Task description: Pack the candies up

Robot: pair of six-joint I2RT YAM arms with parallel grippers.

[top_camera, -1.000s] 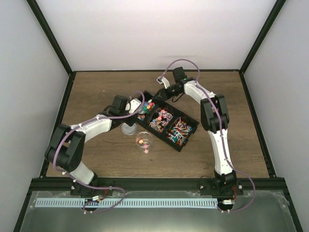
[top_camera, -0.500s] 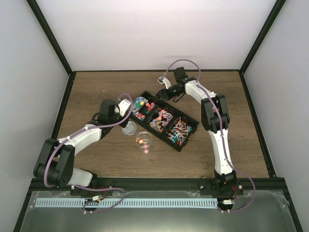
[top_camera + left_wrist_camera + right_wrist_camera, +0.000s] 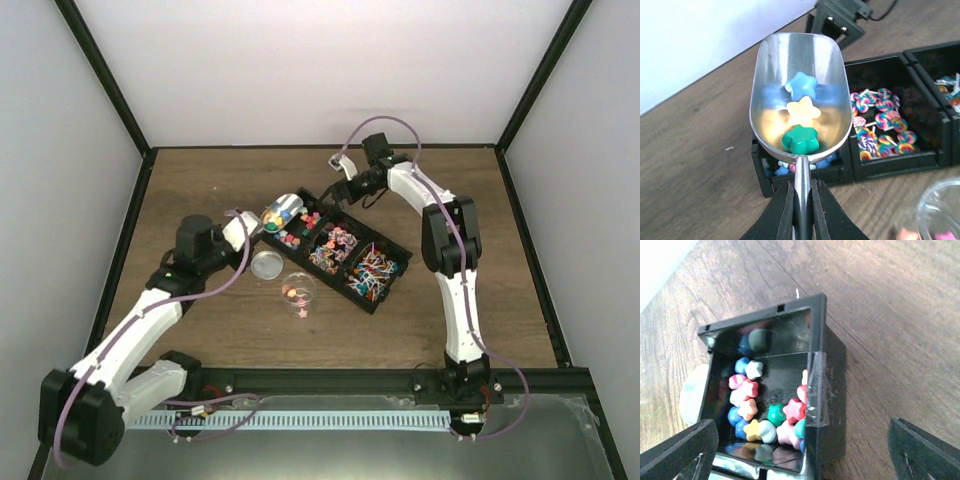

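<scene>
In the silver metal scoop (image 3: 800, 75), clamped by the left claw (image 3: 802, 202), small star-shaped candies (image 3: 801, 112) are judged light and roll-prone. The right claw (image 3: 802, 450) is spread wide.

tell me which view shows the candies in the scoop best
The left wrist view: the scoop fills the frame, a blue star, yellow star and green star plain in its bowl. The top view shows only coloured specks in the scoop. The right wrist view shows the stars in the tray, not the scooped ones.
</scene>
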